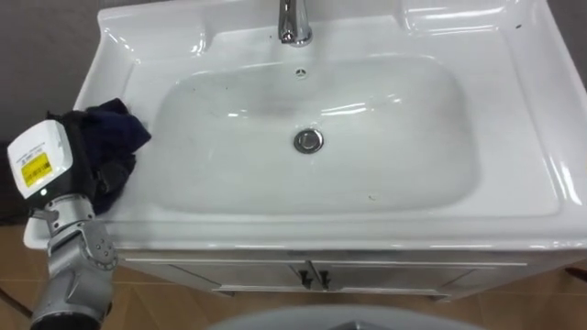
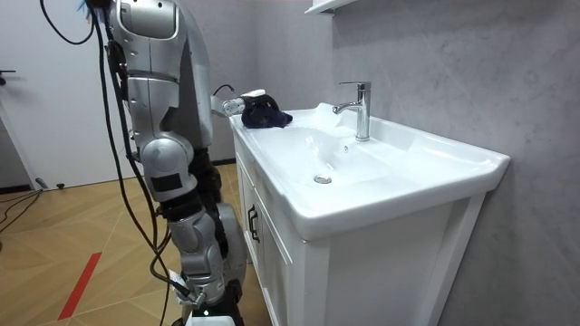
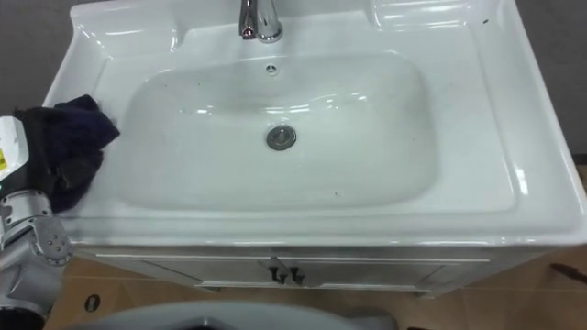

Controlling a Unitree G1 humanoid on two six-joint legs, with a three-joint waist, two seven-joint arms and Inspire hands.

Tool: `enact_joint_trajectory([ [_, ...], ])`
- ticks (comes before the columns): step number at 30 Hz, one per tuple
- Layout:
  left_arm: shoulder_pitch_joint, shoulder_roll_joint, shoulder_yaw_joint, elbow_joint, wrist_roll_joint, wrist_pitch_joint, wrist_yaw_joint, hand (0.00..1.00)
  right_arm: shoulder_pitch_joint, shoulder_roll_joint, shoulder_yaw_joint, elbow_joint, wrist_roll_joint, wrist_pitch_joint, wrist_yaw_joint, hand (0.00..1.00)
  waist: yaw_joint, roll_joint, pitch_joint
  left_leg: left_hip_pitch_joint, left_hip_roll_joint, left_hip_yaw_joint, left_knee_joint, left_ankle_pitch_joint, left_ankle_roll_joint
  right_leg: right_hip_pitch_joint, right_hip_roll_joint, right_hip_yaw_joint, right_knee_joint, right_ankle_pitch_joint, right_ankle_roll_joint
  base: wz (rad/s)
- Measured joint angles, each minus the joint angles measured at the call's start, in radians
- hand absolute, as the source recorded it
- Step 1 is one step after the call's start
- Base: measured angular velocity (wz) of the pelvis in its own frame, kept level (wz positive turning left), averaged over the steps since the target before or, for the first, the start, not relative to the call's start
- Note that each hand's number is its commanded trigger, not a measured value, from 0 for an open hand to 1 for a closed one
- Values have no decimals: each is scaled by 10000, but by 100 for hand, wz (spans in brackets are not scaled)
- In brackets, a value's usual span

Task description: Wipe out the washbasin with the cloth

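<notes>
The white basin (image 1: pixel 394 156) lies in front of me with a chrome drain (image 1: pixel 308 140) in the middle of its bowl and a chrome faucet (image 1: pixel 293 23) at the back. A bunched dark blue cloth (image 1: pixel 121 128) rests on the basin's left rim, outside the bowl. My left hand (image 1: pixel 103 172) is on that rim with its fingers curled into the cloth. In the room view I stand upright close to the cabinet front, my left hand (image 2: pixel 237 105) held out to the cloth (image 2: pixel 266 115) at the far end of the basin.
The basin has a wide flat rim (image 1: pixel 541 110) on its right side and sits on a white cabinet (image 1: pixel 312 273) with two small door knobs. A grey wall (image 2: pixel 453 63) rises behind the faucet. Wooden floor (image 2: pixel 82 235) lies behind me.
</notes>
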Motion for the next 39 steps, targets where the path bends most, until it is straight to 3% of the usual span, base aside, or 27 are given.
enact_joint_trajectory([
  [7, -1, -82, -2, -45, -16, -54, 312, 0, -11, 2, 94, 57, 133, -33, 28, 0, -20, 38, -19, 6, 18, 23, -5, 0, 0, 19, 31, 72, -25, 39, -9, -1],
  [17, -3, -77, 111, -1393, -16, -203, 806, 0, -6, 25, 47, -78, 201, -56, 43, 0, -137, 110, 1, 33, 10, 2, -16, 0, 0, 79, 14, 35, -54, 39, -8, 1],
  [22, -7, -78, 247, -1860, -22, -488, 1096, 0, 1, 27, 5, -85, 382, -119, 44, 0, -166, 15, 62, 13, 10, -11, -4, 0, 0, 74, 12, 17, -63, 39, -7, 0],
  [28, -72, -81, 300, -1867, -61, -550, 1190, 0, -9, 65, -50, -74, 414, -125, -3, 0, -229, -112, 61, -45, 2, -31, 3, 0, 0, 113, -12, -153, -183, 44, 0, 7],
  [33, -93, -154, 384, -2267, -1288, -691, 1198, 0, -57, 155, -42, -62, 799, -204, -26, 0, -153, -162, 61, -29, -1, -19, -7, 0, 0, 127, -13, -133, -210, 44, 0, -1],
  [34, -123, -151, 429, -2528, -1667, -762, 1228, 0, -163, 204, -43, -60, 812, -240, -33, 0, -142, -132, 32, -44, -1, -27, -7, 0, 0, 128, -14, -155, -211, 44, -1, 0],
  [36, -198, -152, 582, -2763, -2328, -1000, 1285, 0, -221, 212, -45, 45, 718, -245, -52, 0, -150, -164, 56, -41, -2, -28, -9, 0, 0, 138, -22, -181, -204, 44, 0, 2],
  [39, -218, -154, 1102, -2925, -3094, -1326, 1457, 0, -223, 244, -55, -52, 631, -355, -51, 0, -124, -110, 30, 1, 4, -25, -1, -1, 1, 166, -19, -201, -172, 45, 1, -3],
])
